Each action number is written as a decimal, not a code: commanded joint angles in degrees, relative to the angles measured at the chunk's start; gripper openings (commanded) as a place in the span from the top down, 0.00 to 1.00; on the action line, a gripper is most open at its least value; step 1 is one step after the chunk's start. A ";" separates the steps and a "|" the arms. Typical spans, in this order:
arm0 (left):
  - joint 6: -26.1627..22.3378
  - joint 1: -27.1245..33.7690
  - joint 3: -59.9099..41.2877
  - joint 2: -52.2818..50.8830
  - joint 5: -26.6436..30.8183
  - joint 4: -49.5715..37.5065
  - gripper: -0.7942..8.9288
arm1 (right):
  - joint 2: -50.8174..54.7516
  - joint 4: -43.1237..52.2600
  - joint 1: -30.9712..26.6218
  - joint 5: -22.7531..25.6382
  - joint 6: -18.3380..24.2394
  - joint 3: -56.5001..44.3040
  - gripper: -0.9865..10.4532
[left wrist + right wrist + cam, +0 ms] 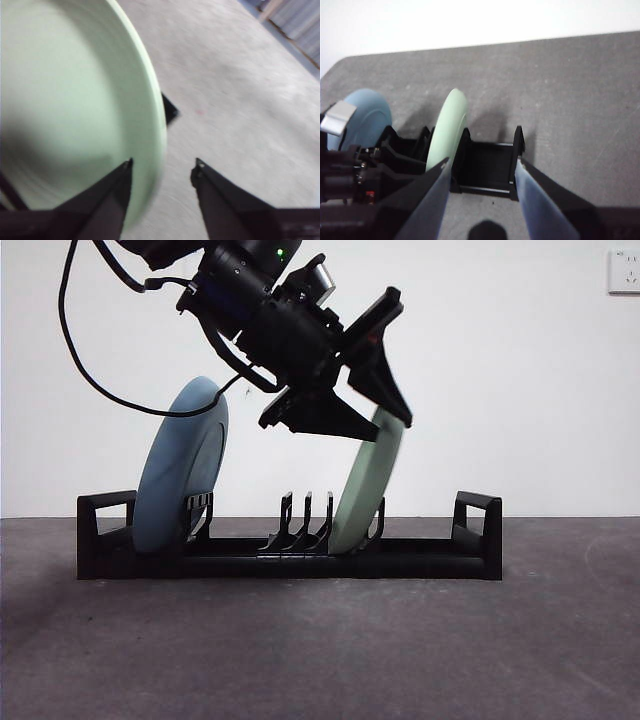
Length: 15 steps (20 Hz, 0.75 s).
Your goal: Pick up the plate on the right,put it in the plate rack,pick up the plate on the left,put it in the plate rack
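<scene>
Rack slots: round blue plate (182, 468) is standing at the left end of long black plastic plate rack (290, 558); pale green round plate (366, 485) is leaning mid-right, left gripper (385, 410) fingers spread open straddling its top rim; right gripper (481, 170) is waiting open nearby.

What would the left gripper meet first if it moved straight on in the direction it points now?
Probably the table. The left gripper is open beside the green plate, whose rim lies next to one jaw, so a brush is possible; depth is unclear.
</scene>
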State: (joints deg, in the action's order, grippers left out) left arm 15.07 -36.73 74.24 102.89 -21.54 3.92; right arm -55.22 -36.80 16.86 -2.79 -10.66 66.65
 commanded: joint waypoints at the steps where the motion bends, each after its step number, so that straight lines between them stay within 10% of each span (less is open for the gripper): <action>1: -1.14 0.04 -0.31 -2.97 -1.31 0.57 0.68 | -0.28 -0.61 0.02 -0.20 0.74 -0.02 0.72; 9: -12.09 -0.07 -0.26 -17.07 1.01 9.22 0.93 | -0.28 -2.38 0.02 -0.22 4.11 -0.02 0.92; 15: -21.86 1.07 -0.26 -31.80 23.93 25.24 0.93 | 0.35 -2.64 0.02 0.09 6.49 -0.26 0.92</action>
State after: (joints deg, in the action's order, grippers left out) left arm -4.75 -35.83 74.24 70.83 1.52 29.28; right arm -55.16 -39.70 16.86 -2.79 -4.99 66.61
